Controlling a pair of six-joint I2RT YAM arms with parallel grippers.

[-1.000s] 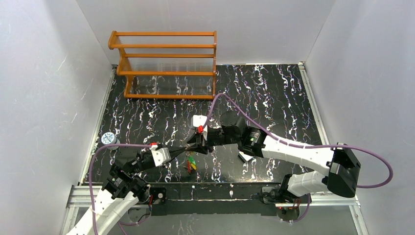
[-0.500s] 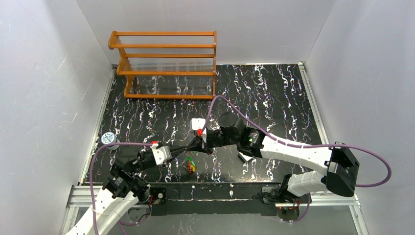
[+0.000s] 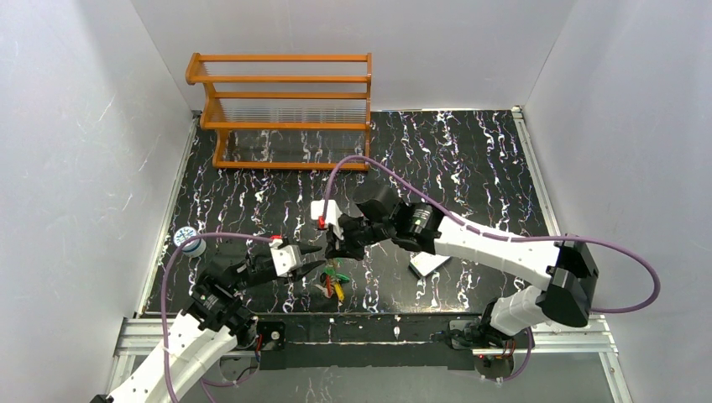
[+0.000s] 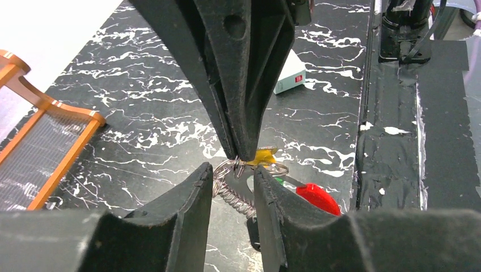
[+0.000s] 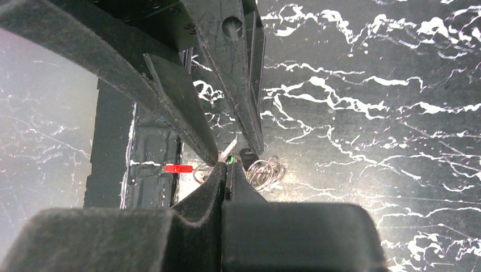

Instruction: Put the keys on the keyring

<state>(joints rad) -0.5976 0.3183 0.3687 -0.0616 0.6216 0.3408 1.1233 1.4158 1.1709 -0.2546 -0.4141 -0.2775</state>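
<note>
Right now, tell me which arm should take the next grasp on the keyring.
Left, probably: the left end effector is open with the wire coil of the keyring between its fingers, while the right end effector is shut on it beside the yellow key.

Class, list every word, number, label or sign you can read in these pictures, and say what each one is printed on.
No text can be read in any view.
Round blue-and-white disc, far left in the top view: has markings, but they are too small to read.
White box, seen from the left wrist: a small red mark, blurred; no letters legible.
</note>
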